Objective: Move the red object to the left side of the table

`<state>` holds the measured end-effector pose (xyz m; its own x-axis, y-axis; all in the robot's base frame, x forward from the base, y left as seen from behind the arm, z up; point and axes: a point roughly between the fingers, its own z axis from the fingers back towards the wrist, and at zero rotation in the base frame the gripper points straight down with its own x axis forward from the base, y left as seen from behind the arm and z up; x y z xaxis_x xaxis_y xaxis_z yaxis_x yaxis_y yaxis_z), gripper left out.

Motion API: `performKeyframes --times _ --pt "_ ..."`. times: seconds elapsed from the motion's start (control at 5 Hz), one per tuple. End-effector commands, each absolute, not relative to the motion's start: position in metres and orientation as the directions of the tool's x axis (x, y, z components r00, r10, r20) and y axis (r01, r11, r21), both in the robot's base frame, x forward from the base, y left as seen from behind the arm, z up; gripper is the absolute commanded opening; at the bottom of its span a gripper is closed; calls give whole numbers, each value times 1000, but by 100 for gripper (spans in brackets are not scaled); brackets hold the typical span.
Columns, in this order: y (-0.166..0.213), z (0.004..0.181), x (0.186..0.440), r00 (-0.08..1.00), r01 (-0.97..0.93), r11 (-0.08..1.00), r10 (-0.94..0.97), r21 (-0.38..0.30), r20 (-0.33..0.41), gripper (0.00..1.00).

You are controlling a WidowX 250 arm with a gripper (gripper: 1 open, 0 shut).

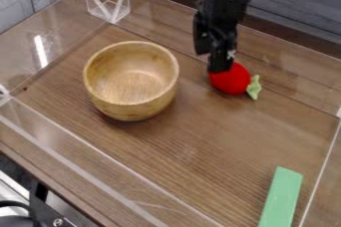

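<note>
Table (200, 186): brown wood, clear low walls around. Wooden bowl (132, 79) on left half, green block (281, 199) near right corner.

Gripper (221, 60) points down over red fruit (230, 78), which lies right of bowl; fingers spread, nothing held.

Step judged: grasp. Fingers should pass both sides of fruit, centred, clear of leaf, then close gently; round body may roll away.

red object's (232, 81) top behind fingers (224, 56)
</note>
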<state>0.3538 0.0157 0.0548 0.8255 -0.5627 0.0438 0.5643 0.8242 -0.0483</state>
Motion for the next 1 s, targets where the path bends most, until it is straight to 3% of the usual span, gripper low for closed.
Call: performKeyframes --times 0.0,0.4,0.6,0.8 --pt "29 67 373 868 491 871 -489 -5 91 0" --pt "58 128 361 899 399 915 -404 61 168 0" --pt "45 128 358 865 471 881 -472 51 172 100" --pt "38 115 354 862 480 877 -478 30 170 100"
